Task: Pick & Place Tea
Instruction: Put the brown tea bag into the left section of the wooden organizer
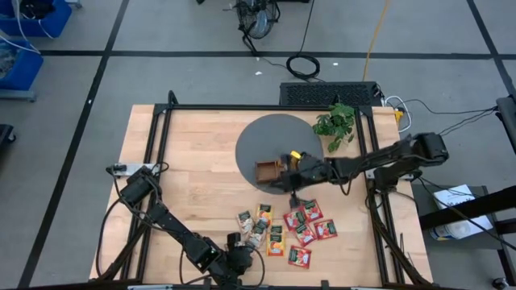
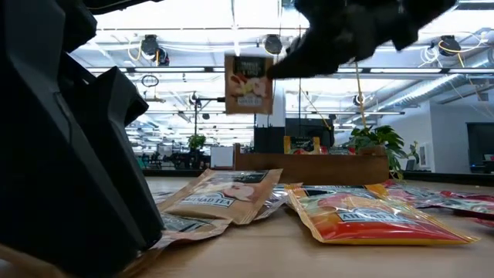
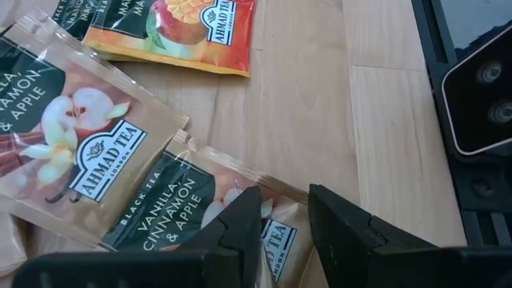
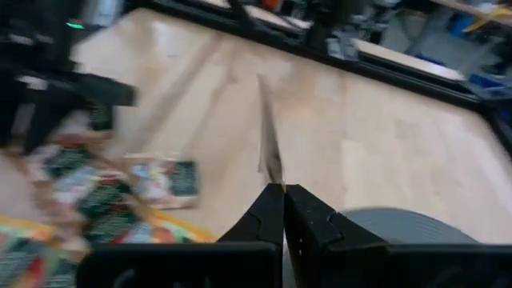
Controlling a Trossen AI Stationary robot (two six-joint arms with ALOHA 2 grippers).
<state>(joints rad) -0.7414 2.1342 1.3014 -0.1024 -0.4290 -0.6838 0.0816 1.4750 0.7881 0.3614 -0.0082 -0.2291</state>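
Several tea packets lie flat on the wooden table near its near edge: red ones [image 1: 310, 221], orange ones [image 1: 276, 240] and beige ones [image 1: 250, 225]. My right gripper [image 1: 289, 167] hovers beside the brown wooden tray [image 1: 268, 171] and is shut on one beige tea packet [image 2: 248, 83], which hangs well above the table. My left gripper [image 3: 284, 220] is low at the near edge. Its fingers are slightly open over a beige "Vanilla, Cinnamon & Apple" packet [image 3: 172, 208] that lies flat on the wood. My right gripper pinches the beige packet between its two shut fingers at one edge [image 4: 274, 178]. In the right wrist view the packet stands edge-on out of the fingertips. In the low view it is lifted clear and hangs upright, with the dark fingers [image 2: 309, 48] at its upper side. My left gripper: I cannot tell whether its fingertips touch the packet under them.
The tray sits on a round grey mat [image 1: 266, 133] at the table's middle. A green plant [image 1: 336, 122] stands at the far right. Black frame rails [image 1: 161, 137] run along the table's sides. Bare wood lies to the left of the packets.
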